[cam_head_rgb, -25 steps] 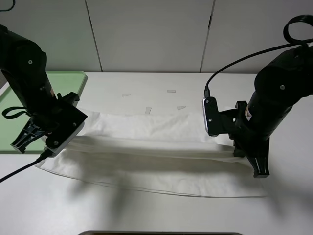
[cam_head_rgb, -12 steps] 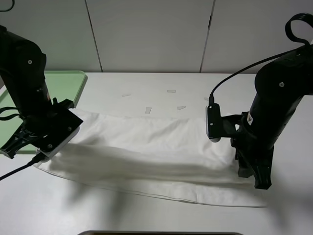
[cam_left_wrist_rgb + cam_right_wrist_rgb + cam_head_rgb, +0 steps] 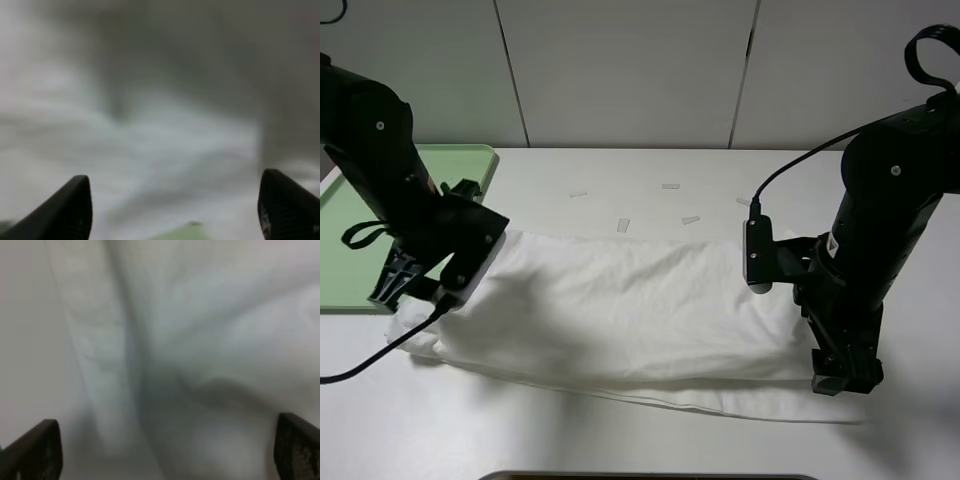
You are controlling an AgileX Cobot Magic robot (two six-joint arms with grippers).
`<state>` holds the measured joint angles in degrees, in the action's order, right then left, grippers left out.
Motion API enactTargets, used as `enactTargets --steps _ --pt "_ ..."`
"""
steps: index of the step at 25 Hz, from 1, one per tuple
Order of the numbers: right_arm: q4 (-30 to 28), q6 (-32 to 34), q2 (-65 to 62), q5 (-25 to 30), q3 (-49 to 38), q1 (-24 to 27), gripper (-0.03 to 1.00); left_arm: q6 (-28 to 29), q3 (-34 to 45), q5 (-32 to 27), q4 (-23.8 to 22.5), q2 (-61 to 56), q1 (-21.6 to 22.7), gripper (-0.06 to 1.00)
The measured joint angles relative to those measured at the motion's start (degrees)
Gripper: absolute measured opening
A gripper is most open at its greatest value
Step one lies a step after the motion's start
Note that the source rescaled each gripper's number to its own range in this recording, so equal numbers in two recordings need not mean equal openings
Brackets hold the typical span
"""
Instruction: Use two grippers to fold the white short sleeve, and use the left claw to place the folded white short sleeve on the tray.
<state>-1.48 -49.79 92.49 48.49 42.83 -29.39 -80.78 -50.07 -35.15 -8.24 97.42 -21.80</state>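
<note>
White short sleeve (image 3: pixel 620 300) lies on the desk (image 3: pixel 620 440) as one long band spanning from the left end effector (image 3: pixel 395 288) to the right end effector (image 3: pixel 840 375). It looks doubled lengthwise: upper layer puffy, w/ a thin strip of under-layer showing along the near edge, most clearly just beside the right end effector. Judgement: first lengthwise fold is down, nothing more. Band is far too long for the tray (image 3: pixel 460 165), which sits empty beyond and outboard of the left end effector, its near part hidden by that arm. Left to do, prob.: at least one crosswise fold to shorten the band, then a left-only pickup and the carry to the tray. Left end effector: wrist view blurred, but both tips stand wide apart w/ no cloth between them, so open, holding nothing, low over the shirt's end. Right end effector: same in its wrist view, tips spread, cloth beyond them and not pinched, open, at the band's opposite near corner. Writing and labels: none readable. No chest logo, collar or neck tag visible on the shirt as it lies now. Small tape strips (image 3: pixel 623 225) on the desk beyond the shirt are blank as far as I can tell. Pale panel on the right arm shows no legible mark.
</note>
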Motion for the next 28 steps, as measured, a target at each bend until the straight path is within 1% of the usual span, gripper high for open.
enactTargets --steps 2,6,7,8,10,12,15,17,20,23,25,28 --pt "-1.9 0.9 -0.2 -0.1 0.0 0.0 0.93 4.1 0.0 6.3 0.0 -0.8 0.0 0.68" --pt "-9.0 5.0 -2.6 -1.5 0.0 0.0 0.93 15.0 0.0 19.1 0.0 -3.4 0.0 0.68" --pt "-12.4 7.3 -4.1 -2.1 0.0 0.0 0.93 17.6 0.0 21.5 0.0 -4.3 0.0 0.68" --pt "-14.4 9.1 -5.1 -2.7 0.0 0.0 0.93 19.5 0.0 23.9 0.0 -5.2 0.0 0.68" --pt "-19.0 13.7 -7.5 -4.4 0.0 0.0 0.93 22.8 0.0 26.9 0.1 -7.1 0.0 0.68" --pt "-22.9 18.6 -9.9 -6.2 0.0 0.0 0.93 24.4 0.0 28.1 0.1 -9.4 0.0 0.68" --pt "-26.7 23.3 -13.1 -8.0 0.0 0.0 0.93 26.8 0.1 28.9 0.1 -13.4 -0.4 0.68" --pt "-28.5 24.9 -15.6 -9.1 0.0 0.0 0.93 29.3 0.2 29.8 0.1 -17.6 -1.9 0.68" --pt "-29.2 27.0 -18.9 -11.5 0.0 0.0 0.93 32.0 0.2 30.2 0.1 -23.3 -4.1 0.69" --pt "-29.3 29.6 -21.8 -13.8 0.0 0.0 0.93 33.2 0.2 28.7 0.1 -29.4 -6.2 0.76" --pt "-29.3 31.5 -23.0 -15.0 0.0 0.0 0.93 33.8 0.2 26.9 0.2 -33.4 -7.2 0.83" --pt "-29.2 33.9 -24.4 -16.2 0.0 0.0 0.93 36.4 0.2 21.9 0.2 -41.7 -8.0 0.93"
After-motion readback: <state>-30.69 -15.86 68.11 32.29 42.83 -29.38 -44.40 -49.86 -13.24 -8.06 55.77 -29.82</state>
